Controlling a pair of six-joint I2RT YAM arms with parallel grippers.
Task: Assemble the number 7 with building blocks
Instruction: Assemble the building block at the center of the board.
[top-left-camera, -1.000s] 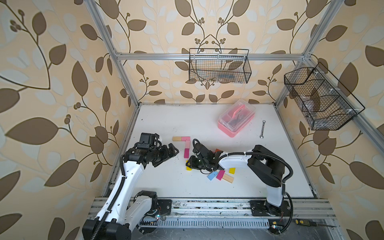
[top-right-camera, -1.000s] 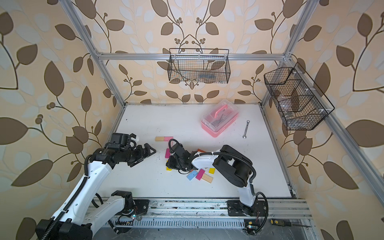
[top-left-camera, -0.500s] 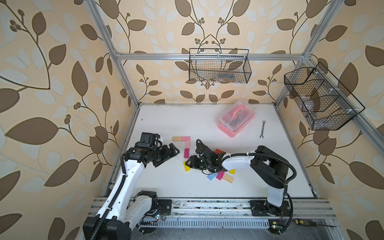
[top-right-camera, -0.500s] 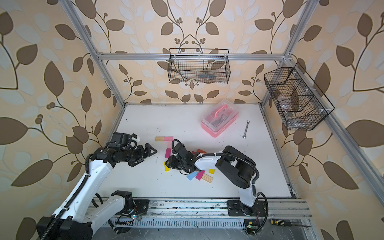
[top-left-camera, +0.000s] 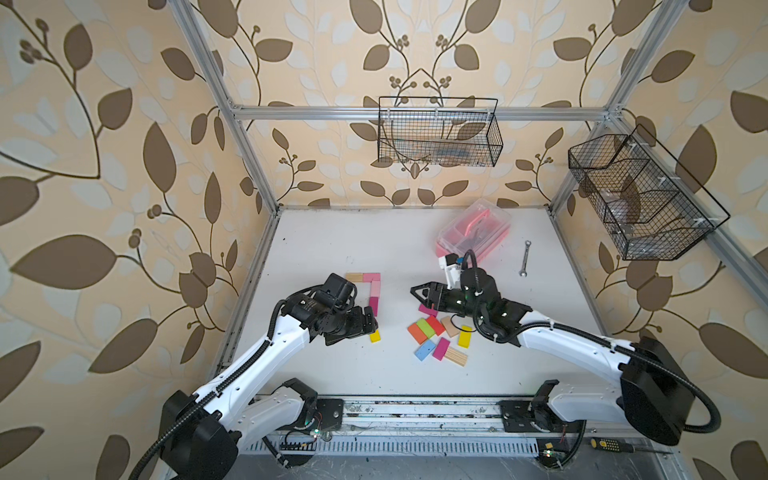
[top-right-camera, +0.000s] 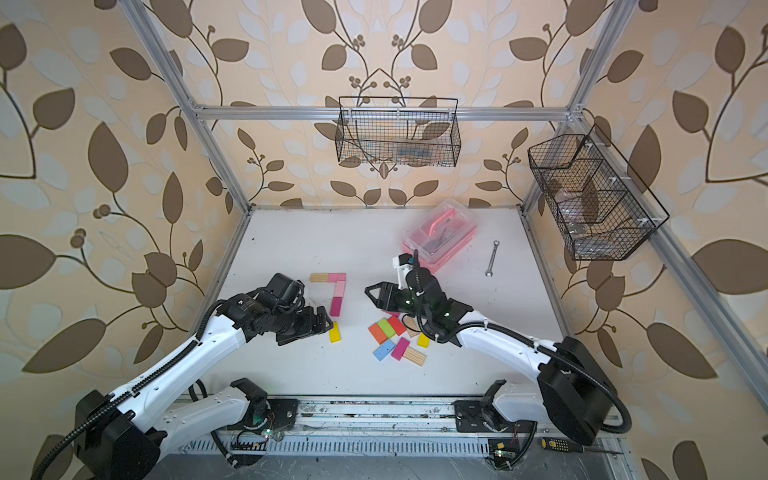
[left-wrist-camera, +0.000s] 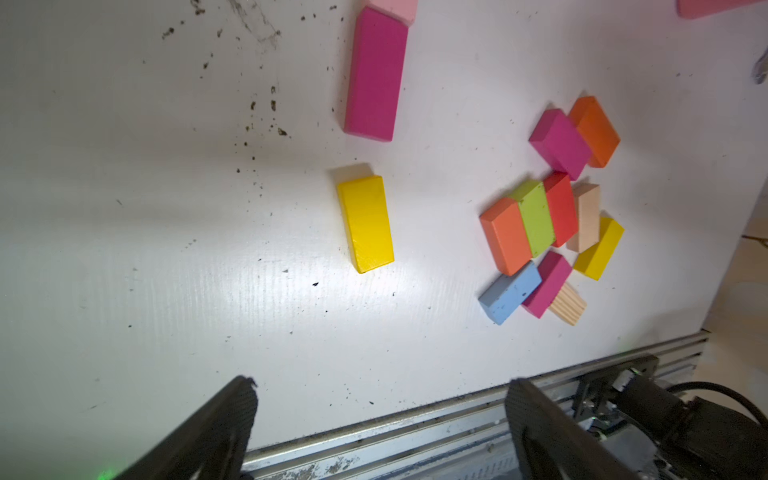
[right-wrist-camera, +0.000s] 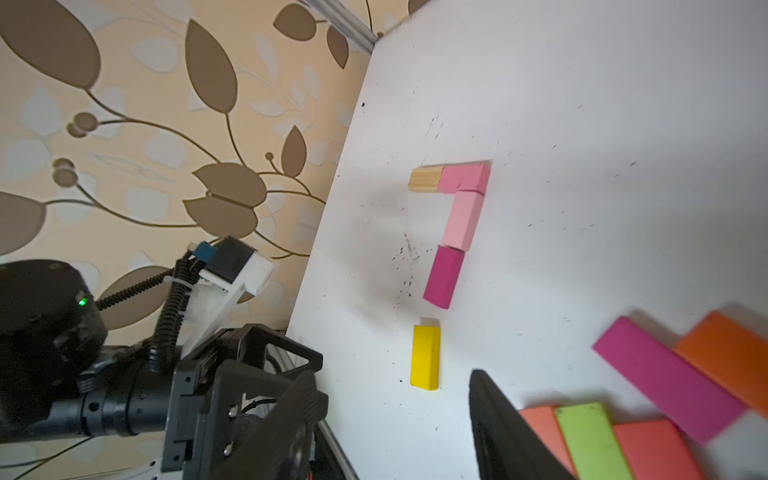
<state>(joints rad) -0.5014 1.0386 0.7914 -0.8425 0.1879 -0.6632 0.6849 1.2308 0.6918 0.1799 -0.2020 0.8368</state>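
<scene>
Yellow block (left-wrist-camera: 365, 224) lies just below the four-block number 7 (right-wrist-camera: 461, 220), unjoined and slightly askew; closing that gap remains. Left tool (left-wrist-camera: 380, 386) and right tool (right-wrist-camera: 395, 376) both gape empty; spare building blocks (left-wrist-camera: 536, 216) cluster nearby.

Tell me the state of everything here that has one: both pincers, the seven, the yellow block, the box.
Left pincer: open, empty.
Right pincer: open, empty.
Number 7: four blocks joined, stem unfinished.
Yellow block: lying flat, apart from the stem.
Pink box: lid shut.
</scene>
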